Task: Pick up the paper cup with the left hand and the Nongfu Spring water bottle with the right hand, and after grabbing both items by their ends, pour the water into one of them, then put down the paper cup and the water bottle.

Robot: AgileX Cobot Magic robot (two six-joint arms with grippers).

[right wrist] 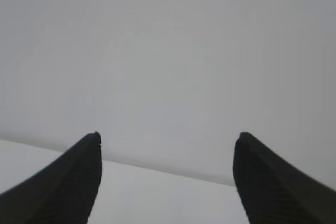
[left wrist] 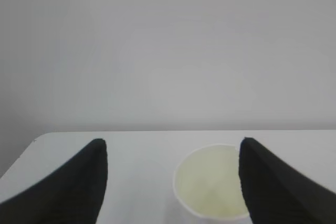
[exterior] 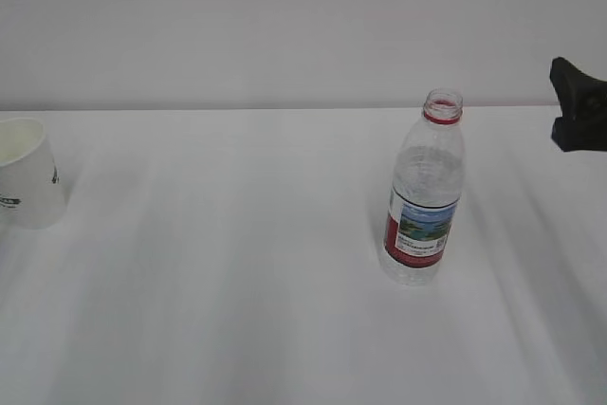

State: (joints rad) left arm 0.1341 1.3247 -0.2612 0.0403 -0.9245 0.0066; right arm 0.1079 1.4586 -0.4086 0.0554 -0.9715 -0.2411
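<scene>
1. Cup first: the white tapered paper cup (exterior: pixel 27 175) with small dark printed marks stands upright at the far nine o'clock edge of the exterior view, partly cut off by the frame. From my left wrist I look down into its cream inside (left wrist: pixel 212 190), low in view beyond my two black fingers and nearer the three o'clock one.
2. Clear ribbed plastic bottle (exterior: pixel 424 198), red neck ring, red-and-white label with a blue-green landscape, stands upright with no cap toward three o'clock, well apart from the cup. I cannot make out a water level.
3. My left gripper (left wrist: pixel 173 182) is spread wide and grasps nothing; the cup stands beyond and below the open fingers.
4. My right gripper (right wrist: pixel 167 179) is also released and empty, seeing only wall and table (right wrist: pixel 157 198). In the exterior view only a black piece of it (exterior: pixel 579 106) shows at three o'clock, up and away from the bottle.
5. Risks, as I judge them: with the cup off-centre, one finger could meet it first and shove or tip the light paper wall. Squeezing hard could crush the rim.
6. A careless right approach could knock the open bottle over and spill it.
</scene>
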